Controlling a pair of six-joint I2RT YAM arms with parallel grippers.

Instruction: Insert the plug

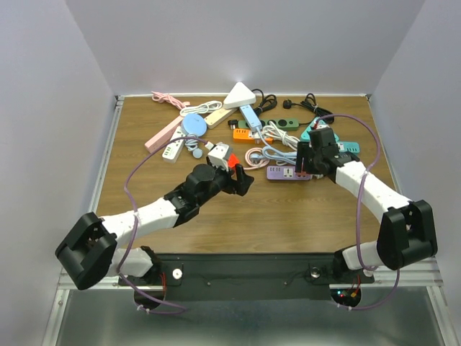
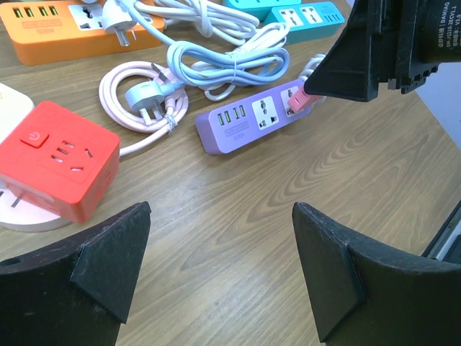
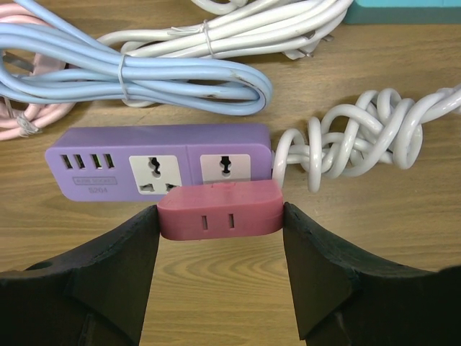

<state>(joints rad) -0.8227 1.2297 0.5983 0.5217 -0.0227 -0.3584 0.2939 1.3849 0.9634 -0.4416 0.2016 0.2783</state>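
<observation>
Pinched in right gripper (image 3: 220,225): pink plug (image 3: 220,209), low over right socket of purple power strip (image 3: 94,169), centre-right on counter (image 1: 288,216); seated or not, cannot tell. Spread wide, empty: left gripper (image 2: 220,216), hovering near strip, red cube socket (image 2: 57,155) at left.

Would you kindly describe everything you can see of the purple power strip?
The purple power strip is a rounded, glossy plastic bar lying flat on the wooden table. Its top shows four USB ports at one end, then two white-faced sockets. A knotted white cord leaves the other end. A pink adapter, held by the right gripper, overlaps the end socket; whether it is seated cannot be told.
</observation>
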